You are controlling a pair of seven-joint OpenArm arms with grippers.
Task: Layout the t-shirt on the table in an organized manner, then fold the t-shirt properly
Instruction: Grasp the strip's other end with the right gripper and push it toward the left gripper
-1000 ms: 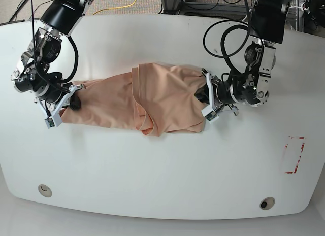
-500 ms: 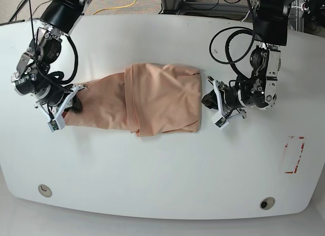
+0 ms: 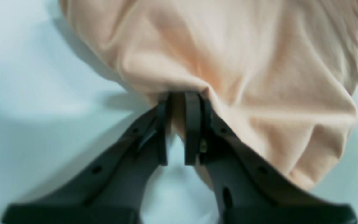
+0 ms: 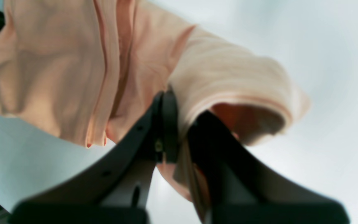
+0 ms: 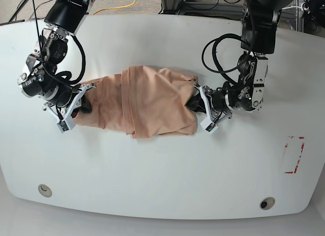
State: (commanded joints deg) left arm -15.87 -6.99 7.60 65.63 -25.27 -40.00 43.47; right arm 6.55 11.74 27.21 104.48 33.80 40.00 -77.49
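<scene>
The peach t-shirt point(image 5: 147, 101) lies bunched in a long band across the middle of the white table point(image 5: 162, 170), with a fold running across it left of centre. My left gripper point(image 5: 196, 105) is at the shirt's right edge. In the left wrist view the left gripper point(image 3: 177, 98) is shut on a pinched fold of the t-shirt point(image 3: 244, 62). My right gripper point(image 5: 80, 105) is at the shirt's left end. The right wrist view has the right gripper point(image 4: 182, 109) shut on the t-shirt point(image 4: 222, 77) at a hemmed sleeve opening.
A red-tape rectangle point(image 5: 293, 155) marks the table's right side. Two round grommet holes point(image 5: 44, 190) point(image 5: 267, 203) sit near the front edge. Black cables point(image 5: 218, 43) loop above the left arm, and a yellow cable lies beyond the table's far edge.
My left gripper, half a second ago drawn back from the shirt's right edge, has moved in and closed on the cloth. The right gripper shifted slightly right, and the shirt bunched a little inward.
</scene>
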